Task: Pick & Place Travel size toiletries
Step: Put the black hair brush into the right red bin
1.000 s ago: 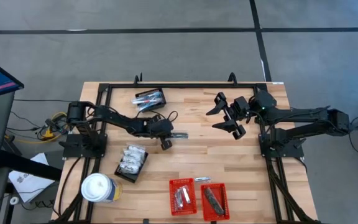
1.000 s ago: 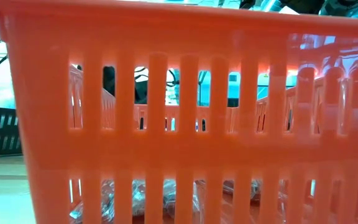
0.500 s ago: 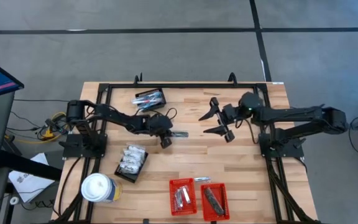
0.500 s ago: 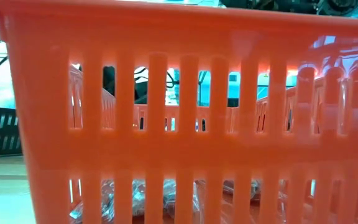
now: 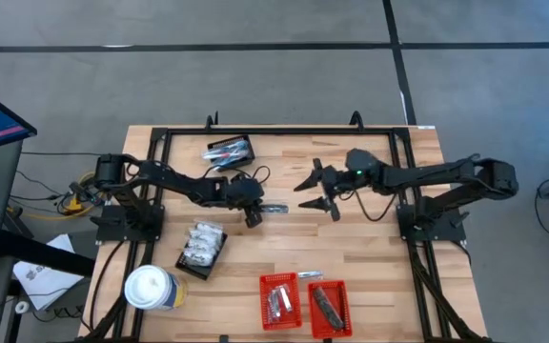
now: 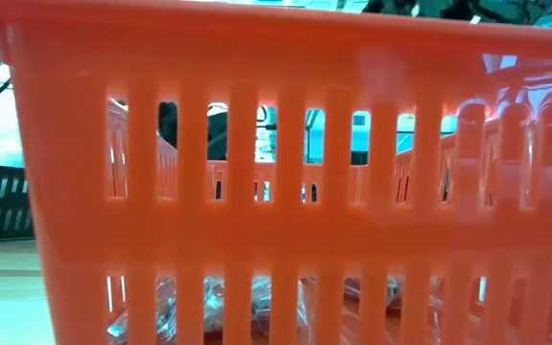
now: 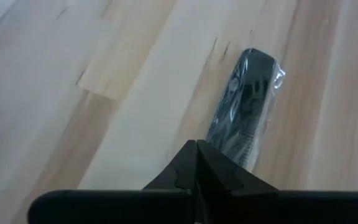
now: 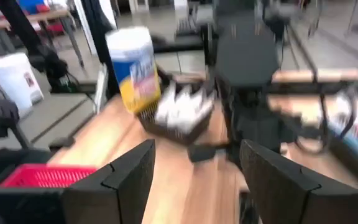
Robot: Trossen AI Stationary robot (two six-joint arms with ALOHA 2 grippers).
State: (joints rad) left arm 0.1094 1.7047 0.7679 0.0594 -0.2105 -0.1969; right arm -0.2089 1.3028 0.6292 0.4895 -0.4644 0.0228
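Note:
A slim dark grey stick in clear wrap (image 5: 276, 207) juts toward the table's right from my left gripper (image 5: 257, 211), which is shut at mid-table. In the left wrist view the stick (image 7: 244, 106) runs on past the closed fingertips (image 7: 196, 146). My right gripper (image 5: 305, 193) hangs open just right of the stick, pointing nearly level at it with nothing between its fingers (image 8: 197, 180). The right wrist view shows the stick (image 8: 202, 152) ahead. More toiletries lie in a black basket (image 5: 229, 151) at the far side and another (image 5: 201, 248) at the near left. My left gripper is shut on the stick's near end (image 7: 232, 152), where the stick passes behind the fingers, so the exact hold is hidden. The fingers slant down from the table's left, roughly along the stick. The rest of the stick reaches out toward the right gripper.
Two red slotted baskets (image 5: 279, 300) (image 5: 330, 307) stand at the near edge with a small item (image 5: 310, 275) beside them. A white lidded cup (image 5: 151, 288) is at the near left. The low view is filled by a red basket wall (image 6: 276, 125), with silvery sachets (image 6: 209, 307) behind it.
My right gripper has come down and toward the table's left, closing on the stick and the left gripper. It has tipped from slanting down to nearly level, and it stays open. The stick has kept its place.

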